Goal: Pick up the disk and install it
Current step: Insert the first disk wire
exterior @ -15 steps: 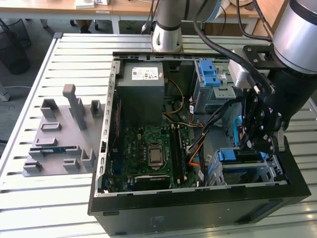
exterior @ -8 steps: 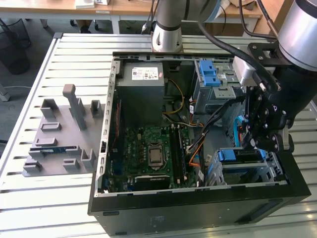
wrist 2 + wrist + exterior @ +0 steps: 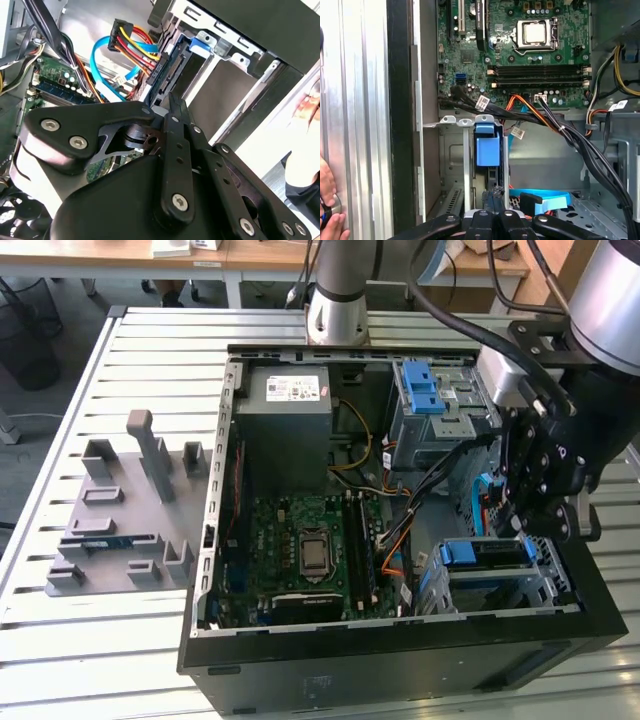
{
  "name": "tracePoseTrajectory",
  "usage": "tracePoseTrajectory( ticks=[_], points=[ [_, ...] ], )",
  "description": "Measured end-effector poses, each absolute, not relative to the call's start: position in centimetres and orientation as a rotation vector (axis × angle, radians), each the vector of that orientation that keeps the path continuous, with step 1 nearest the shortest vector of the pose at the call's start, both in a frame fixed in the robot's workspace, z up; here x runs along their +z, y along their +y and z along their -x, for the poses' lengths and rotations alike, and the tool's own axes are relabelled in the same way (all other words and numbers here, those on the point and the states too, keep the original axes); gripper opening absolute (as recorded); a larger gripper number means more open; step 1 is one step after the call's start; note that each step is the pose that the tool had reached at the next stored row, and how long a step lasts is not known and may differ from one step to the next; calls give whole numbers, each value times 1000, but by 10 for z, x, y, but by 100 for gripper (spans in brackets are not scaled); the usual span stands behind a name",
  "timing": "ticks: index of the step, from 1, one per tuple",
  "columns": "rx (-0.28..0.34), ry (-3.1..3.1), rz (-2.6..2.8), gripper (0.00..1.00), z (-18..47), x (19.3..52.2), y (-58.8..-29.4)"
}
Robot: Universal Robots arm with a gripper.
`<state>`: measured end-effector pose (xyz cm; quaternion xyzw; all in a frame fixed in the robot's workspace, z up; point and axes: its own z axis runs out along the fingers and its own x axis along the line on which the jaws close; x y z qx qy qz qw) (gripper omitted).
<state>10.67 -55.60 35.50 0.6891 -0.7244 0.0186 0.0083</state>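
Observation:
The disk [image 3: 487, 555], a silver drive in a blue carrier bracket, stands on edge in the bay at the open computer case's corner on the exterior view's right. In the first wrist view its blue tab [image 3: 487, 146] sticks up between the bay's metal rails. My black gripper [image 3: 522, 528] hangs just above the bay. In both wrist views the fingers are together, with the tips [image 3: 172, 102] against the disk's connector end [image 3: 159, 75] and nothing visibly held between them. In the first wrist view the gripper [image 3: 495, 196] points at the disk's edge.
Black, orange and blue cables [image 3: 555, 125] run beside the bay from the motherboard [image 3: 310, 545]. A grey drive cage with a blue handle [image 3: 430, 390] and the power supply [image 3: 290, 405] sit at the back. A person's hand [image 3: 327, 200] is over the table, a little away from the case. Grey fixtures [image 3: 130, 505] stand on the table.

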Motion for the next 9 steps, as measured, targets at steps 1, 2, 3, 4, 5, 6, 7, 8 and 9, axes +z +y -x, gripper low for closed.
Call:
tracePoseTrajectory(
  ticks=[1, 2, 3, 4, 5, 6, 7, 8, 9],
  points=[
    [58, -2264, -2154, 11, -107, 356, -556],
    [58, -2264, -2154, 11, -107, 356, -555],
    [58, -2264, -2154, 11, -108, 357, -555],
    [58, -2264, -2153, 11, -109, 357, -554],
    [58, -2264, -2153, 11, -109, 357, -554],
    [58, -2264, -2153, 11, -111, 357, -553],
    [58, -2264, -2153, 11, -111, 357, -553],
    [59, -2264, -2153, 11, -112, 357, -552],
    [59, -2264, -2153, 11, -113, 357, -551]
  ],
)
